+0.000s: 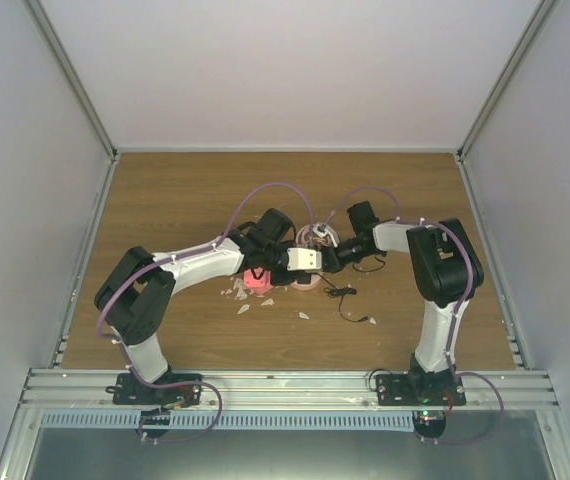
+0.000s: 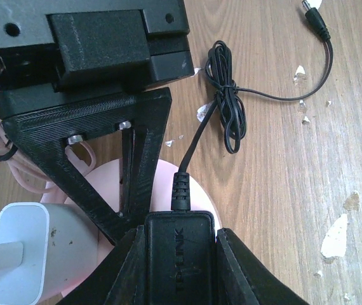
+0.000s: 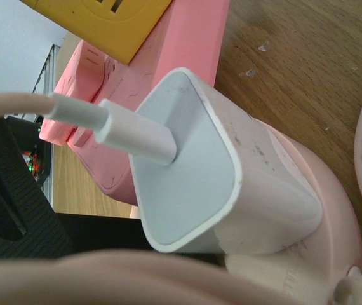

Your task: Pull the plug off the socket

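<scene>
On the left wrist camera I see the left jaws clamped on the black plug (image 2: 180, 260) at the bottom centre of the frame, one finger pressed to each side of it. The plug sits in the pink socket (image 2: 195, 200), which shows just above and behind it. Its thin black cord (image 2: 227, 95) runs up from the plug to a tied bundle in the upper middle of the frame. The cord ends in a barrel tip (image 2: 314, 18) at the upper right corner.

A white charger (image 2: 19, 254) sits on the same socket at the lower left. The right arm's black finger (image 2: 144, 159) reaches down from the upper left and meets the socket between charger and plug. I cannot tell whether the right jaws are apart or together.

The right wrist camera shows the charger up close at centre frame. A pink block (image 3: 168, 76) and a yellow cube (image 3: 105, 19) lie at the upper left.

From above, both arms meet at the middle of the wooden worktop (image 1: 165, 190).
</scene>
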